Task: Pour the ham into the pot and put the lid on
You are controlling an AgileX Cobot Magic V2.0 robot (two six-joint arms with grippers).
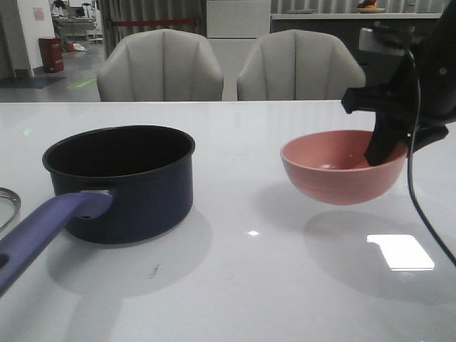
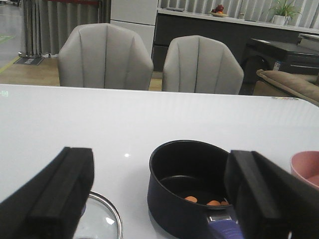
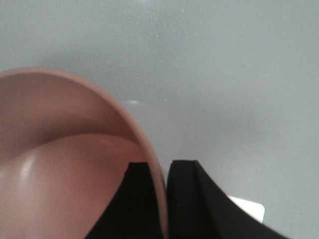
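Note:
The dark navy pot (image 1: 135, 192) stands left of centre, its purple-blue handle (image 1: 43, 231) pointing toward the front left. A few orange ham pieces (image 2: 214, 202) lie on its bottom. Only the lid's metal rim (image 1: 6, 205) shows at the far left edge; its glass (image 2: 102, 221) appears beside the pot (image 2: 174, 199). My right gripper (image 1: 381, 146) is shut on the rim of the pink bowl (image 1: 342, 178), holding it just above the table. One finger is inside and one outside the wall (image 3: 164, 167). The bowl (image 3: 60, 169) looks empty. My left gripper (image 2: 159, 169) is open, above the lid and pot handle.
Two grey chairs (image 1: 160, 64) stand behind the table's far edge. A black cable (image 1: 420, 206) hangs from the right arm down past the bowl. A bright light reflection (image 1: 400, 251) lies on the white tabletop at the front right.

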